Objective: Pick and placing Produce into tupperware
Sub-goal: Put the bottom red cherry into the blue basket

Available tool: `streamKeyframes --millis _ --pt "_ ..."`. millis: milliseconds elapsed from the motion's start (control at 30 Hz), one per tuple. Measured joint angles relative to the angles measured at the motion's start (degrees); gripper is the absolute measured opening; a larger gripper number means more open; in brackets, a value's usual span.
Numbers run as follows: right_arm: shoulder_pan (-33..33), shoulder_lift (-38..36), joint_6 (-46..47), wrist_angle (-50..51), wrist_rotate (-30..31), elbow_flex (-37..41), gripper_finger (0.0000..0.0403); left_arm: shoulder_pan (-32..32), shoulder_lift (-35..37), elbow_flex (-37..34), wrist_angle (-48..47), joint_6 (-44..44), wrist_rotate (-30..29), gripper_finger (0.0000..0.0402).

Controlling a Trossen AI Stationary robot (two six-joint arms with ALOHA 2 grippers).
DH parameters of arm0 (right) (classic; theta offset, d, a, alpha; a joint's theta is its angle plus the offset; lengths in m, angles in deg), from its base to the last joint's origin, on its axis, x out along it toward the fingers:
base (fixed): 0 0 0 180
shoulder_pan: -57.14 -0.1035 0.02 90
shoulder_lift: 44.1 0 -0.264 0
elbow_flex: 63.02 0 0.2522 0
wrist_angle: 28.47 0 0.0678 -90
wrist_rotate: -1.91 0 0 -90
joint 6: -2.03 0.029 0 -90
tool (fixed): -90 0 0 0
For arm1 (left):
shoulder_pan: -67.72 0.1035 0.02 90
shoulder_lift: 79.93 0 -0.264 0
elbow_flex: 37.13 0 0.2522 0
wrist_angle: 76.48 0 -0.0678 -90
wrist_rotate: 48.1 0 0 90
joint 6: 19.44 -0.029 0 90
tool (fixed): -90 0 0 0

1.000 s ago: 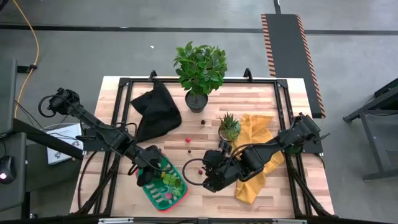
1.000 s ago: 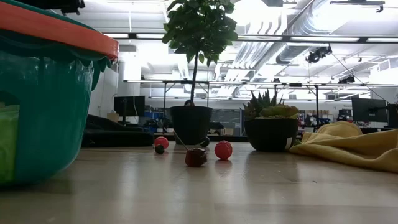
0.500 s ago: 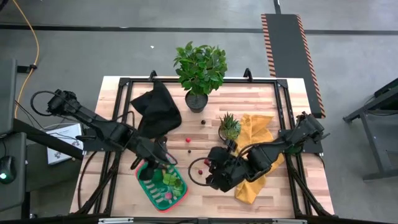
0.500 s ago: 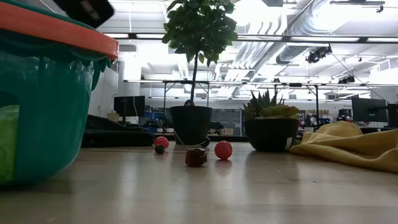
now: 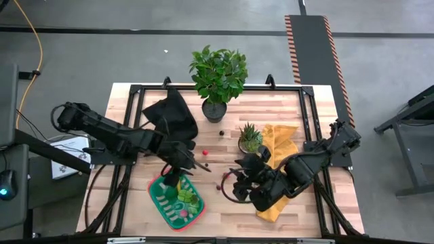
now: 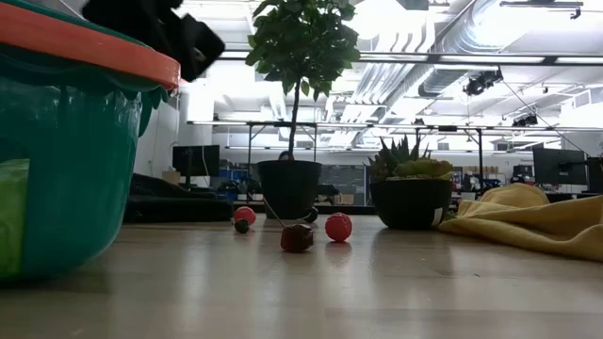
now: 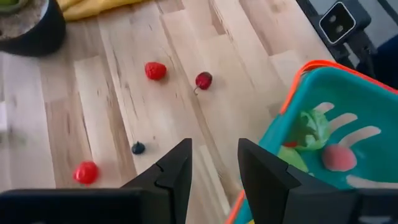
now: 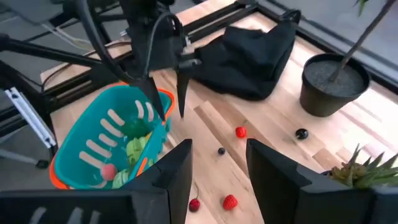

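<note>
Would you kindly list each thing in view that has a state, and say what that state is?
left gripper: open, empty, above the container's far rim.
right gripper: open, empty, raised over the table.
tupperware: upright, uncovered, holding green and pink produce.
loose red produce: lying on the table, outside the tupperware.
black cloth: crumpled.
yellow cloth: crumpled.

- From high overhead we look straight down on the whole table (image 5: 271, 102).
- At tabletop height we sit against the tupperware (image 6: 66, 141), facing the room.
- Both wrist views look down on the tupperware and red produce (image 7: 155, 70).
</note>
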Motion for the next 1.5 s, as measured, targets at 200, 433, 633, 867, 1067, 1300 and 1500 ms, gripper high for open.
streamKeyframes --millis 200,433,633,867,1067,1300,1500 --pt "-1.07 -0.15 4.4 2.01 1.7 0.0 0.0142 3.08 -3.63 0.03 1.69 -6.3 3.87 0.0107" --pt "-1.5 -0.15 8.52 4.11 3.66 0.0 0.0142 4.64 -8.23 0.05 5.28 -10.96 5.41 0.0099" --pt "-1.52 -0.11 9.49 4.27 4.03 0.0 0.0142 4.65 -12.6 -0.04 7.77 -12.48 6.02 0.0099" --pt "-2.85 -0.23 10.8 5.44 7.91 0.0 0.0142 4.65 -15.43 -0.04 11.88 -12.43 6.86 0.0099" --pt "-7.54 -2.89 22.5 15.68 15.03 0.0 0.0142 4.65 -15.39 0.01 13.85 -12.49 6.88 0.0099" --pt "-11.59 -4.55 36.46 26.92 13.26 0.24 0.0142 4.65 -15.8 -0.01 15.53 -12.32 7.32 0.0099" --pt "-11.99 -7.3 43.67 26.21 7.39 8.95 0.0142 4.65 -15.8 0.01 16.71 -12.3 7.34 0.0099"
